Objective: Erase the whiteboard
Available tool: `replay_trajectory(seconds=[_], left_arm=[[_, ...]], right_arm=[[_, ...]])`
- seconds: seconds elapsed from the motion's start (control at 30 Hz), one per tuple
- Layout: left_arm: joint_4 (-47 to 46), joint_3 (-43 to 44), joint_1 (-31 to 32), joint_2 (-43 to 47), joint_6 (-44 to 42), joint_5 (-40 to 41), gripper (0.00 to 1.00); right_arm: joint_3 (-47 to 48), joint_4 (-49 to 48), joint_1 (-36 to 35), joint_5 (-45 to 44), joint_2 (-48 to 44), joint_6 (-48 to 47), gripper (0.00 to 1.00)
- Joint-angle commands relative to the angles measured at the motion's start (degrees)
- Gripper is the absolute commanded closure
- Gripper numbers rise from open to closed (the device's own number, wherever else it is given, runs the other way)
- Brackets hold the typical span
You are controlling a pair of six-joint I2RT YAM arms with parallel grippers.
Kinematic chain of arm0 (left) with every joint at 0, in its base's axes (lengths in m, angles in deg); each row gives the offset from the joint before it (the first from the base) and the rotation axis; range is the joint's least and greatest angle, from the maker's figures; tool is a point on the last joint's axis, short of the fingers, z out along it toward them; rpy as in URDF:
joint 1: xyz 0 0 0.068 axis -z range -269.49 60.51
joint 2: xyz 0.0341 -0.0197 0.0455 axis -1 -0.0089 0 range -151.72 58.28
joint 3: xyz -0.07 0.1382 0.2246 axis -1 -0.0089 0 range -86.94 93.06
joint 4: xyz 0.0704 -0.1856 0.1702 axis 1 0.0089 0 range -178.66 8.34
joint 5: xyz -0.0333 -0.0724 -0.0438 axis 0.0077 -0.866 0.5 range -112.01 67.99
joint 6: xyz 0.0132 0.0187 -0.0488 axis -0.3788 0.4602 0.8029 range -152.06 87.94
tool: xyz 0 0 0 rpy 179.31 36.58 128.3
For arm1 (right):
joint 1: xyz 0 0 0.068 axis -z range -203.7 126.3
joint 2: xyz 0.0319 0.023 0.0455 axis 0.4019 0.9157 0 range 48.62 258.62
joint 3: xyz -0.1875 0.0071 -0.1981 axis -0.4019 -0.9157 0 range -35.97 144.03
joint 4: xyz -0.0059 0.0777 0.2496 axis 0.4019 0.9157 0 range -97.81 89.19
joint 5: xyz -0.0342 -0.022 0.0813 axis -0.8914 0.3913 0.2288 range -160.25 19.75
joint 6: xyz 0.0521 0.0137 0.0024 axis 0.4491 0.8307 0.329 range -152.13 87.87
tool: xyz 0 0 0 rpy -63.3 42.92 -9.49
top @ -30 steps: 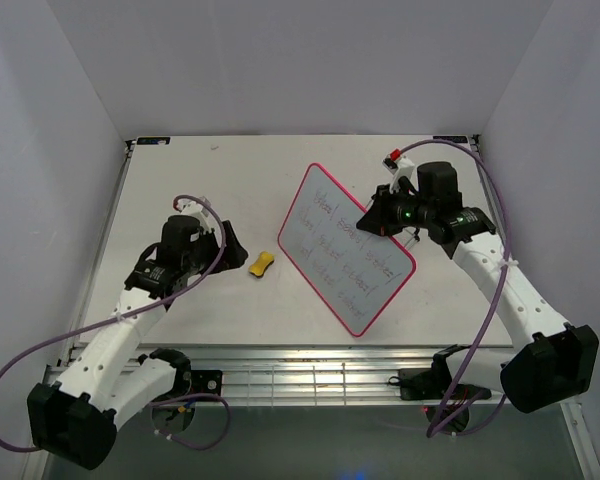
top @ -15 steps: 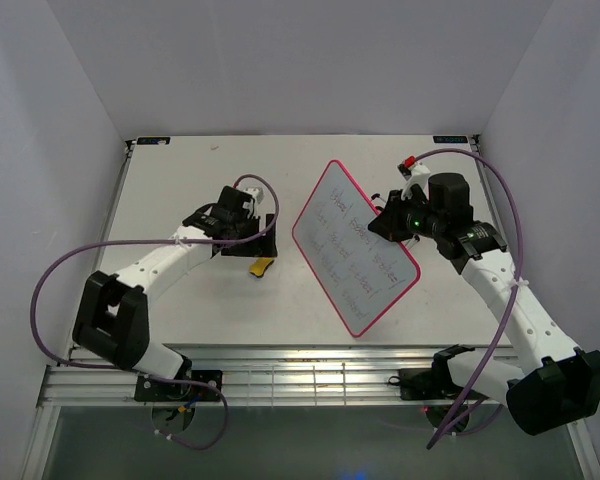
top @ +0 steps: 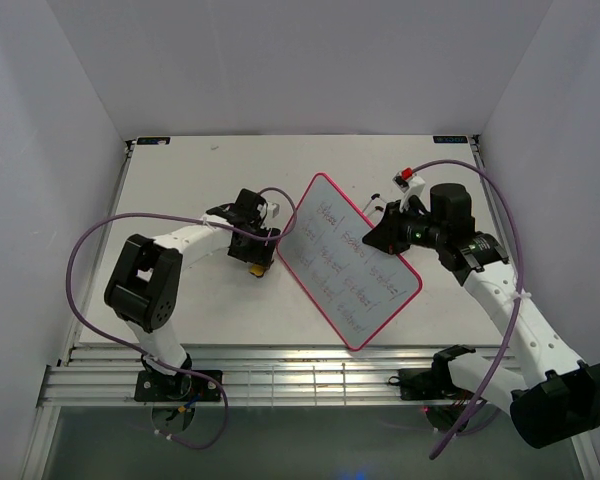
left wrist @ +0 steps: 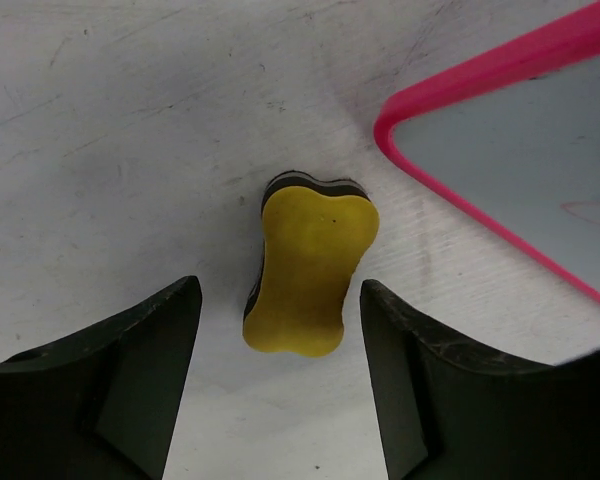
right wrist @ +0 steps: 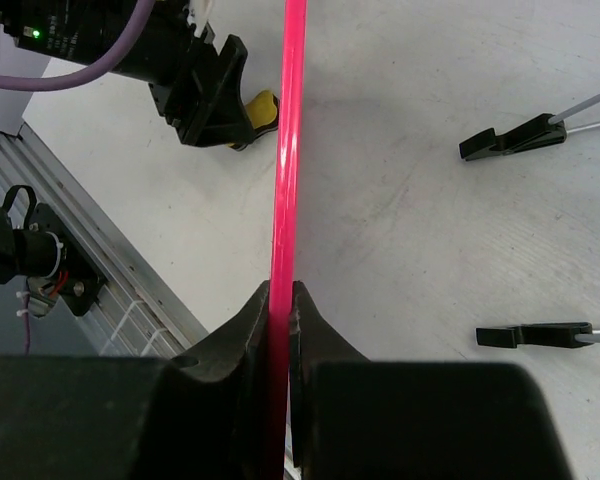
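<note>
The whiteboard (top: 345, 262), glossy white with a pink-red frame and faint writing, stands tilted at the table's middle. My right gripper (top: 382, 232) is shut on its upper right edge. In the right wrist view the jaws (right wrist: 281, 295) pinch the pink frame (right wrist: 288, 150) edge-on. The small yellow eraser (top: 259, 268) lies on the table just left of the board. My left gripper (top: 257, 252) is open right over it. In the left wrist view the eraser (left wrist: 310, 270) lies between the open fingers (left wrist: 280, 295), touching neither, with the board's corner (left wrist: 540, 150) at the upper right.
Two small black feet (right wrist: 510, 137) (right wrist: 535, 335) with thin pale stems show over the table right of the board's edge. The white table (top: 180, 190) is walled on three sides. A metal rail (top: 310, 375) runs along its near edge.
My left arm has come down toward the table, so its open gripper now sits low over the eraser. My right gripper stayed shut on the board, which shifted and tilted slightly.
</note>
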Motion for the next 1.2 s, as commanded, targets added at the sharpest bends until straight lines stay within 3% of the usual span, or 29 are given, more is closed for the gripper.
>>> replay_trajectory(seconds=[0.0,0.3,0.53,0.6,0.77,0.9,1.07,1.13,1.17], left_arm=[[-1.9,0.6,0.0,0.0,-2.7,-0.3,0.28],[-4.0,-0.1,0.0,-2.9,-2.2,0.5,0.29],[-5.1,-0.6,0.1,-2.1,-1.4,1.2,0.47],[-5.1,-0.6,0.1,-1.7,-0.9,1.7,0.58],[-5.1,-1.4,0.2,2.3,0.2,2.4,0.61],[-5.0,-2.1,0.5,6.2,2.3,4.4,0.78],[-6.4,-4.4,0.8,16.5,6.4,5.4,0.87],[-10.6,-6.8,1.0,20.3,9.9,4.9,0.87],[-12.7,-7.7,1.3,21.9,10.7,0.6,0.88]], right_arm=[[0.0,-7.3,0.0,2.0,-2.8,-2.1,0.92],[-1.7,-7.6,0.0,0.4,-4.2,-2.7,0.92],[-2.6,-8.0,0.0,0.2,-3.5,-2.9,0.92],[-2.8,-8.1,0.0,0.0,-3.1,-2.9,0.92],[-3.4,-8.7,0.0,-0.5,-0.6,-2.4,0.92],[-4.4,-10.5,0.0,-2.1,0.8,-0.7,0.92],[-5.2,-11.3,-0.1,-4.9,2.5,1.7,0.92],[-5.8,-12.5,0.0,-4.1,2.2,2.2,0.92],[-6.7,-13.3,0.0,-3.9,1.9,2.3,0.92]])
